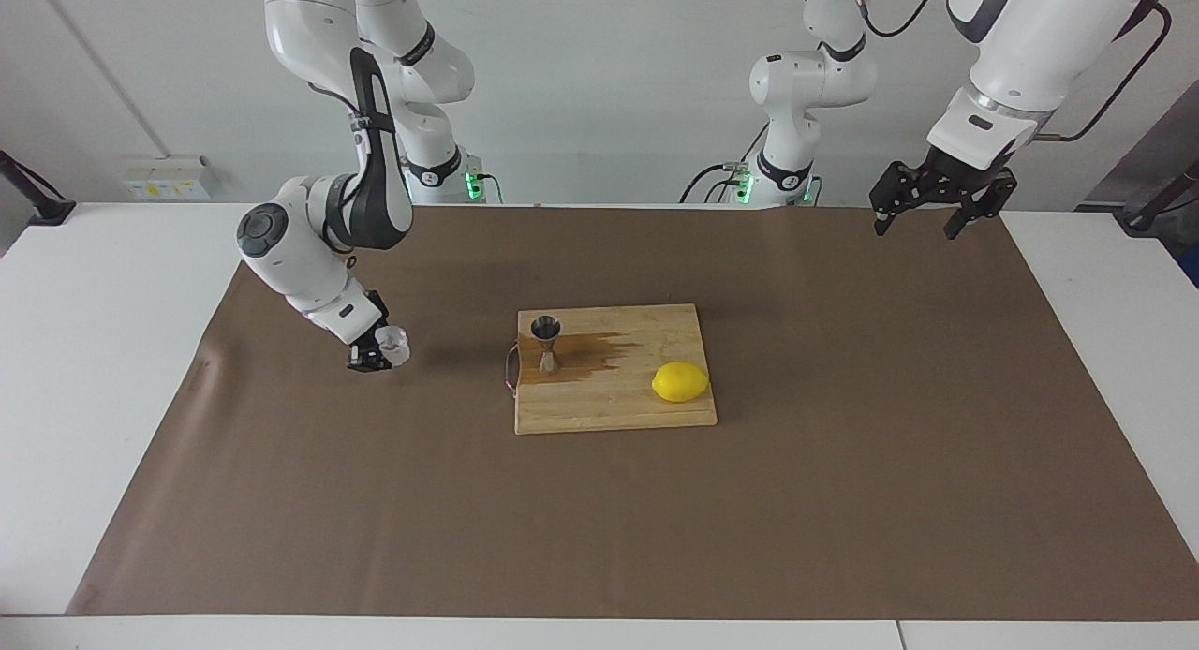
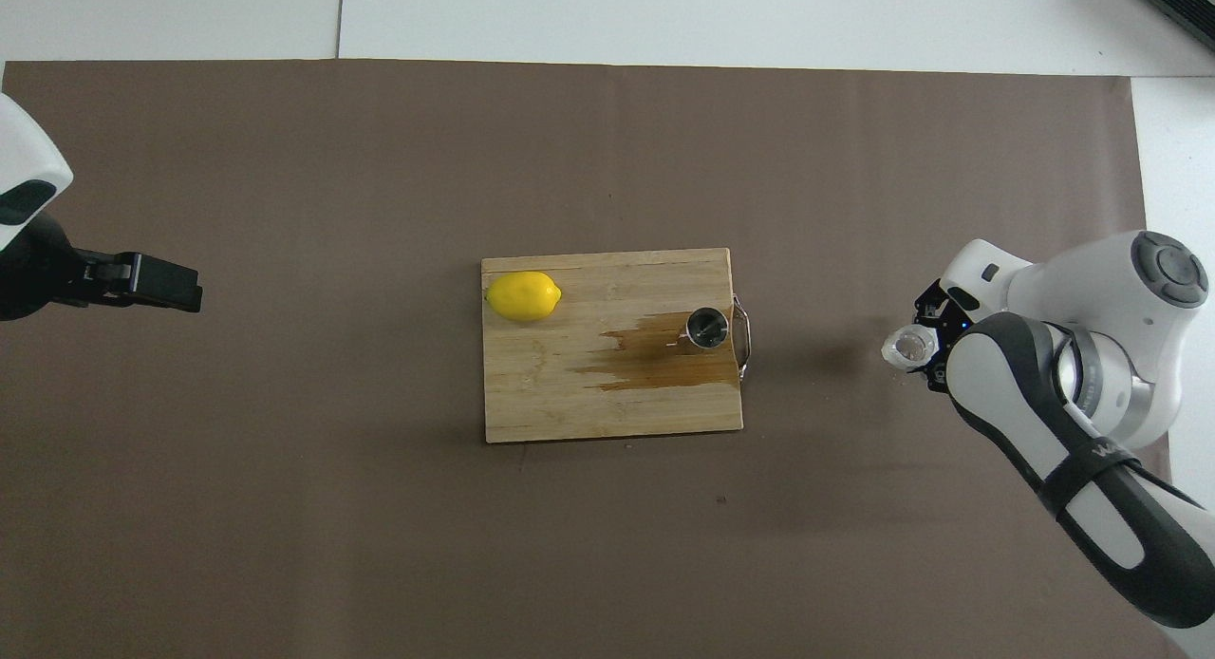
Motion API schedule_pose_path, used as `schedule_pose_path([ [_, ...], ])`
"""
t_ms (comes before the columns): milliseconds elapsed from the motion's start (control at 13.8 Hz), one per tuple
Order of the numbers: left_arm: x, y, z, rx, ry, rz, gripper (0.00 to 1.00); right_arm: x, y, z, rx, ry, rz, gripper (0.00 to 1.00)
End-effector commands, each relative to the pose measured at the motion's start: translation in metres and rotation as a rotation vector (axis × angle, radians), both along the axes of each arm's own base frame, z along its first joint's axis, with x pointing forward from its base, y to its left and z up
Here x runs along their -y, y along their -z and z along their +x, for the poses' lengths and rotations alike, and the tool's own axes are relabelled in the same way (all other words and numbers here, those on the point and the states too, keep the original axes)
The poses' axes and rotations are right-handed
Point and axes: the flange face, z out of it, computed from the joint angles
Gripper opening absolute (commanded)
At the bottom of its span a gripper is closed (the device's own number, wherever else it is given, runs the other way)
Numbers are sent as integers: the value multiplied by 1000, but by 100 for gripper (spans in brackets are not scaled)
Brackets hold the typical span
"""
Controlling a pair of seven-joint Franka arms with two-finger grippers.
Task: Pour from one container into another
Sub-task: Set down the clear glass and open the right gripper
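The right gripper [image 1: 375,355] is holding the clear glass cup [image 1: 393,345], its fingers pinching the cup from the side. The cup is sitting upright, low over the brown mat [image 1: 843,500], toward the right arm's end of the table and well apart from the wooden cutting board [image 1: 614,416]. Whether its base is touching the mat cannot be told. In the overhead view the cup [image 2: 906,346] is showing as a pale ring just beside the right arm's wrist, mouth facing up.

The steel jigger [image 1: 546,343] is standing upright on the board, near the edge toward the right arm's end, just beside the board's metal handle [image 1: 510,369]. A dark wet stain [image 1: 590,355] is spreading across the wood from the jigger's foot toward the middle of the board. From overhead the jigger [image 2: 706,327] is showing its open top cone.

A lemon [image 1: 680,381] is lying on the board, toward the left arm's end, well apart from the jigger.

The left gripper [image 1: 929,210] is waiting, hanging high over the mat's edge at the left arm's end, fingers spread and holding nothing.
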Motion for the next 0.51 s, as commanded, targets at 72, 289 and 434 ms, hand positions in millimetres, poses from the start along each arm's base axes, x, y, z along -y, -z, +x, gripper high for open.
schedule_pose_path([
  [72,-2,-1,-9,5,3,-6,100,4,4,-6,22,-3,19,50],
  [289,-2,0,-8,2,3,-5,100,5,13,-14,34,-1,12,64],
  [434,-2,-1,-9,3,3,-5,100,4,13,-13,37,-5,11,100],
])
